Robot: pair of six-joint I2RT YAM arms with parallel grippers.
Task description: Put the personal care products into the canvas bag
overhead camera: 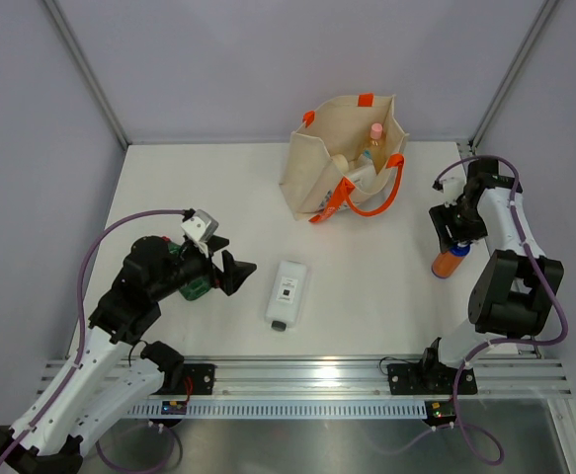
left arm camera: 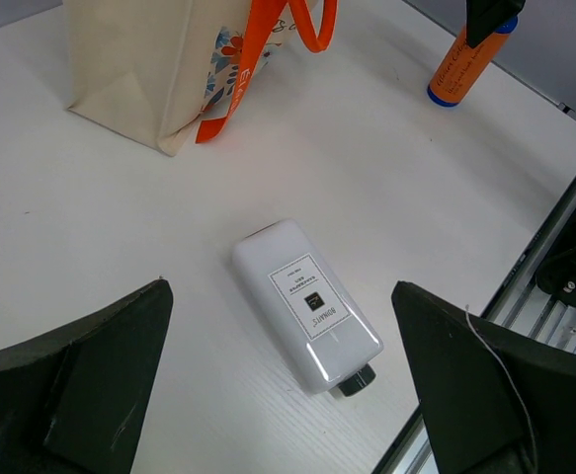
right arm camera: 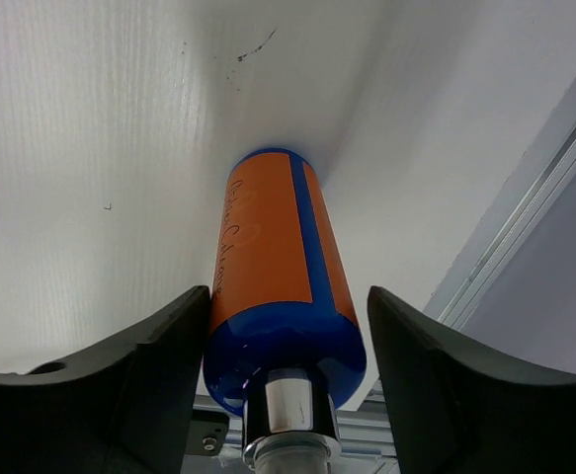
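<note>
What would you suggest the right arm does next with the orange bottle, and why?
I would probably close the right gripper fully on the orange bottle before lifting. The bottle stands on the table between the fingers, which sit close on both sides, but I cannot tell whether they grip it firmly, and it has yet to go into the bag.

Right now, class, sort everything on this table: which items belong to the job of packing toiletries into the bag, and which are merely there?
Belongs to the job:
beige canvas bag with orange handles
flat white bottle with a dark cap, lying on the table
orange and blue bottle
tan pink-capped bottle, already in the bag

Merely there:
white table
aluminium rail
</note>
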